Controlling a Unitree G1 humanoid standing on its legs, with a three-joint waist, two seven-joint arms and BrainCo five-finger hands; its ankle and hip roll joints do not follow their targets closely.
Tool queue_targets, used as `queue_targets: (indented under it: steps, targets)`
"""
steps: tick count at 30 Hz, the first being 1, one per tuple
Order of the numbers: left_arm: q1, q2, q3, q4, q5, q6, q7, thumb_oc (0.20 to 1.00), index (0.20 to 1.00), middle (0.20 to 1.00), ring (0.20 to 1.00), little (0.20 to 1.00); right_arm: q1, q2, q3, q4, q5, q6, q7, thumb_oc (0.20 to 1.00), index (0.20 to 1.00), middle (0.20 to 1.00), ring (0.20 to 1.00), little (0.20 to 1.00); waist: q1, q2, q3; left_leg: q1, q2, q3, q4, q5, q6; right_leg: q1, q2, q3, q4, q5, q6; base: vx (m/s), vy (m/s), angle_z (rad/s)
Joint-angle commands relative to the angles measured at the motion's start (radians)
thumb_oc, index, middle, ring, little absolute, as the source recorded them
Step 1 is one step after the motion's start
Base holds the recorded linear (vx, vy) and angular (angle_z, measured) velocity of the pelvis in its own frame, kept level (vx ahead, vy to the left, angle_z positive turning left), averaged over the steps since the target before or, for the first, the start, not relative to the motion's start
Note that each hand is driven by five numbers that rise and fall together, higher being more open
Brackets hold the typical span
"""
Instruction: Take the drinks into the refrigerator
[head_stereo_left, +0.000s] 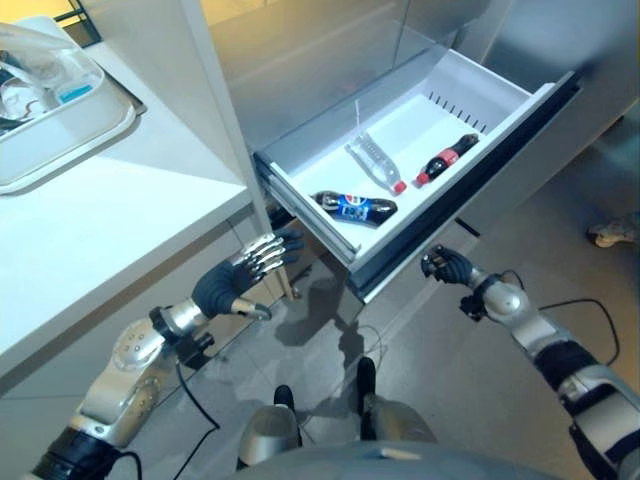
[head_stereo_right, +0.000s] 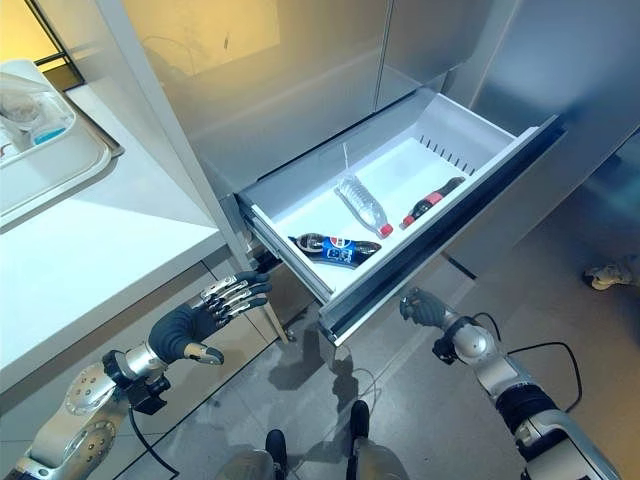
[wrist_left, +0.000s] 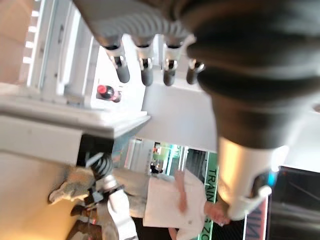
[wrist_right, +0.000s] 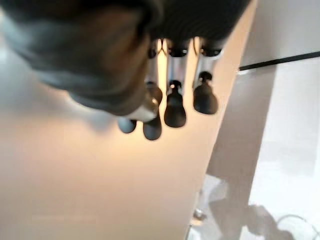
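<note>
The left hand (head_stereo_left: 235, 283) hangs low beside the counter (head_stereo_left: 110, 210), its fingers (head_stereo_left: 268, 250) straight and slightly spread, holding nothing and reaching toward the near corner of the drawer (head_stereo_left: 300, 205). The right hand (head_stereo_left: 446, 265) sits just under the drawer's front panel (head_stereo_right: 440, 235); its fingers look loosely curled with nothing between them, and whether they touch the panel cannot be told.

Beyond and above both hands the drawer stands pulled open, and the drinks already lie in it on their sides. Nearest the left fingers is a dark cola bottle (head_stereo_left: 355, 207). Past it lies a clear bottle with a red cap (head_stereo_left: 376, 164), then a small dark bottle (head_stereo_left: 447, 159) farthest off.

These look like light plastic bottles, smooth and prone to roll; a grip around the mid-body would probably suit them best. What seems left is pushing the drawer shut.
</note>
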Motion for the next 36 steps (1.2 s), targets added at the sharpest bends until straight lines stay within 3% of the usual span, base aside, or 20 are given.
queue_targets:
  steps: [1, 9, 16, 24, 36]
  targets:
    - [-0.052, 0.009, -0.044, -0.057, -0.049, -0.042, 0.01, 1.0, 1.0, 1.0, 1.0, 1.0, -0.265, 0.056, 0.046, -0.011, 0.03, -0.066, -0.018, 0.2, 0.2, 0.2, 0.2, 0.2, 0.075, 0.016, 0.007, -0.046, -0.028, -0.114, 0.064, -0.072, 0.054, -0.045, -0.024, -0.039, 0.215, -0.15, 0.077, 0.0, -0.01, 0.08]
    - [-0.049, 0.008, -0.042, -0.077, -0.065, -0.038, 0.032, 1.0, 1.0, 1.0, 1.0, 1.0, -0.417, 0.109, 0.076, 0.073, 0.054, -0.054, -0.045, 0.2, 0.2, 0.2, 0.2, 0.2, 0.118, 0.015, 0.018, -0.069, -0.028, -0.139, 0.073, -0.063, 0.052, -0.044, -0.026, -0.063, 0.213, -0.152, 0.07, 0.0, -0.01, 0.14]
    - [-0.028, -0.006, -0.028, -0.085, -0.056, -0.039, 0.045, 1.0, 1.0, 1.0, 1.0, 1.0, -0.409, 0.12, 0.076, 0.084, 0.05, -0.051, -0.05, 0.2, 0.2, 0.2, 0.2, 0.2, 0.133, 0.007, 0.02, -0.068, -0.023, -0.154, 0.058, -0.051, 0.047, -0.033, -0.02, -0.079, 0.201, -0.155, 0.064, 0.0, -0.009, 0.12]
    - [-0.004, -0.011, -0.009, -0.093, -0.038, -0.048, 0.054, 1.0, 1.0, 1.0, 1.0, 1.0, -0.273, 0.124, 0.037, 0.048, 0.057, -0.055, -0.046, 0.2, 0.2, 0.2, 0.2, 0.2, 0.116, 0.005, 0.012, -0.043, -0.017, -0.153, 0.027, -0.043, 0.044, -0.022, -0.019, -0.08, 0.193, -0.157, 0.063, 0.0, 0.0, 0.04]
    - [0.02, -0.051, 0.03, -0.058, 0.007, -0.071, 0.071, 1.0, 1.0, 1.0, 1.0, 1.0, 0.027, 0.107, -0.143, -0.115, 0.139, -0.096, -0.057, 0.2, 0.2, 0.2, 0.2, 0.2, 0.056, 0.005, 0.002, -0.015, -0.015, -0.135, 0.003, -0.045, 0.045, -0.02, -0.02, -0.071, 0.192, -0.157, 0.07, 0.0, 0.005, -0.02]
